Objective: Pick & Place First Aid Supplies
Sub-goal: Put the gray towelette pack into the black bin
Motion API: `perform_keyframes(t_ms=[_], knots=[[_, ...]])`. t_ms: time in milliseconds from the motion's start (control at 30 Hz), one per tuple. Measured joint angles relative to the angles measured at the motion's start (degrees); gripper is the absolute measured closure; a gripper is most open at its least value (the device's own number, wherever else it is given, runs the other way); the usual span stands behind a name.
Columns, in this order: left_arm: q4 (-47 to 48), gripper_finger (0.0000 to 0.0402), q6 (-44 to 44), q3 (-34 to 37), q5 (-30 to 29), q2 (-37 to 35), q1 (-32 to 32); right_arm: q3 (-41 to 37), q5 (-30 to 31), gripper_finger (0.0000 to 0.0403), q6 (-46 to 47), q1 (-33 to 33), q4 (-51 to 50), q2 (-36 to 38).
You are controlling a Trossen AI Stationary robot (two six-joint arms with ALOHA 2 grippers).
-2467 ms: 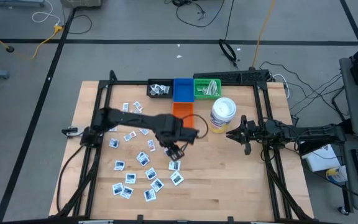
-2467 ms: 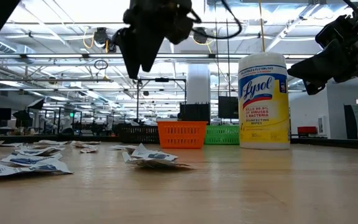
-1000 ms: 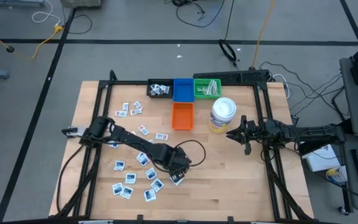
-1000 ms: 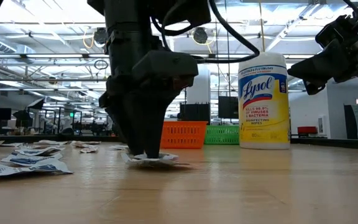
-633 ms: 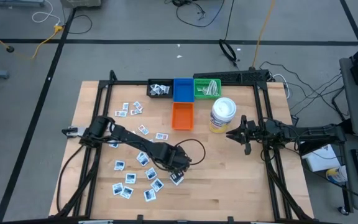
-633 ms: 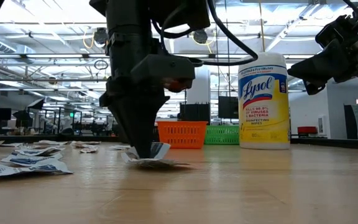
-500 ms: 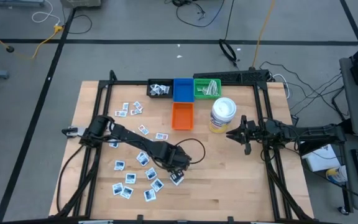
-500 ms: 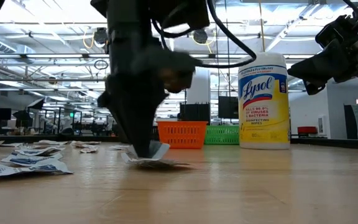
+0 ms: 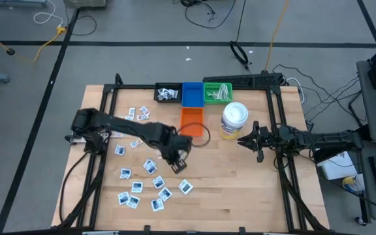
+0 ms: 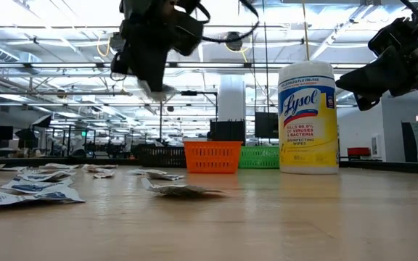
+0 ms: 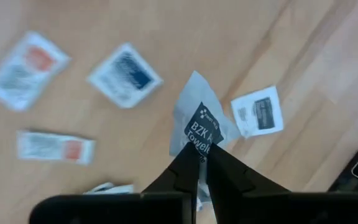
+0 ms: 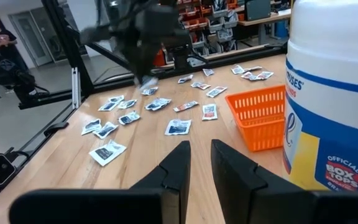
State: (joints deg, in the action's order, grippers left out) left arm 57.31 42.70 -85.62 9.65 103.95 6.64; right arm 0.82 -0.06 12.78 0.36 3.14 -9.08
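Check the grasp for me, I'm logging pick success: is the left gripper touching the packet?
Touching. In the left wrist view the left gripper has its fingers pinched shut on the edge of a white packet, lifted off the table.

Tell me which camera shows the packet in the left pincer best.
The left wrist view: the packet fills the centre, pinched by the left pincer, its dark label readable. The low view shows only a pale blur under the raised arm; the high view hides it under the arm; the right wrist view shows a blurred speck.

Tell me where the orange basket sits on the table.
In the high view the orange basket sits at table centre toward the far edge, just in front of the blue bin and left of the Lysol wipes canister.
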Motion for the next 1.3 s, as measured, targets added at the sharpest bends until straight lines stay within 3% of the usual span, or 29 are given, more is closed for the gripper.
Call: perform_keyframes(t_ms=[200, 367, 533, 733, 1000, 1300], knots=[[3.6, 0.0393, -3.3, 0.0, 1.0, -4.8, -4.9, 0.0, 0.0, 0.0344, 0.0, 0.0, 0.0, 0.0], [6.9, 0.0379, -5.3, 0.0, 1.5, -5.4, -9.3, 0.0, 0.0, 0.0344, 0.0, 0.0, 0.0, 0.0], [11.1, 0.0394, -10.0, 0.0, 3.0, -5.4, -17.4, 0.0, 0.0, 0.0344, 0.0, 0.0, 0.0, 0.0], [12.5, 0.0377, -16.8, 0.0, 3.2, -5.4, -27.8, 0.0, 0.0, 0.0344, 0.0, 0.0, 0.0, 0.0], [15.8, 0.0386, -26.7, 0.0, 2.0, -5.4, -40.7, 0.0, 0.0, 0.0344, 0.0, 0.0, 0.0, 0.0], [16.0, 0.0391, -34.4, -1.4, 0.0, -3.0, -49.3, 0.0, 0.0, 0.0344, 0.0, 0.0, 0.0, 0.0]])
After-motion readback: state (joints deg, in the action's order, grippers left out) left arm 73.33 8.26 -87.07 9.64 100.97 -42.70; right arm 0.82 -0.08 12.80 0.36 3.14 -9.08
